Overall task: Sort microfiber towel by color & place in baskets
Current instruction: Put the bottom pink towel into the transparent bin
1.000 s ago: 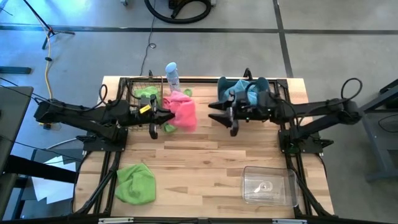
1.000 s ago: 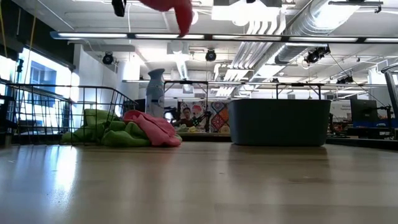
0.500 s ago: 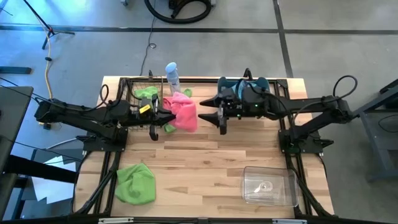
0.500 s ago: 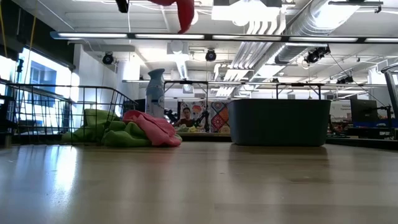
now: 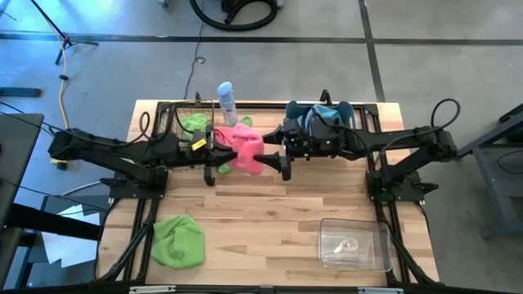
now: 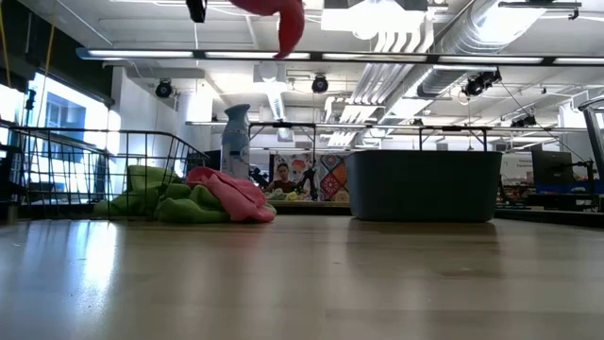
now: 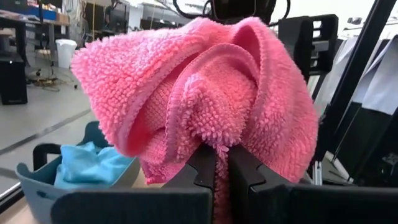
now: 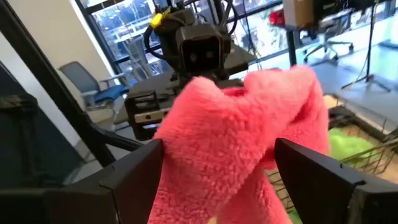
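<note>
A pink microfiber towel (image 5: pixel 245 149) hangs bunched above the table's middle, with my left gripper (image 5: pixel 222 155) shut on it. My right gripper (image 5: pixel 278 157) comes level from the right, open, its fingers (image 8: pixel 134 180) on either side of the towel's free end (image 8: pixel 236 130). A green towel (image 5: pixel 178 239) lies flat near the front left. The black wire-mesh basket (image 5: pixel 173 122) holds green cloth. The grey-blue tub (image 5: pixel 347 110) holds teal cloth (image 7: pixel 87 168). The clear box (image 5: pixel 353 243) stands at the front right. My left gripper pinches a bunched fold of the pink towel (image 7: pixel 217 140) between its two fingers, several layers together. The fingers lie level, pointing toward the table's right. The towel is lifted clear, puffed up over the fingertips, with a tail (image 6: pixel 288 33) hanging below. Whether my right gripper's open fingers touch the towel, I cannot tell.
A white-and-blue spray bottle (image 5: pixel 226 98) stands at the far edge beside the wire basket. Pink and green cloths (image 6: pixel 222 198) lie heaped by that basket. Bare wood lies between the green towel and the clear box.
My right gripper has gone toward the table's left, from beside the tub to the pink towel, and now has the towel's free end between its fingers. The towel stays lifted in my left gripper.
</note>
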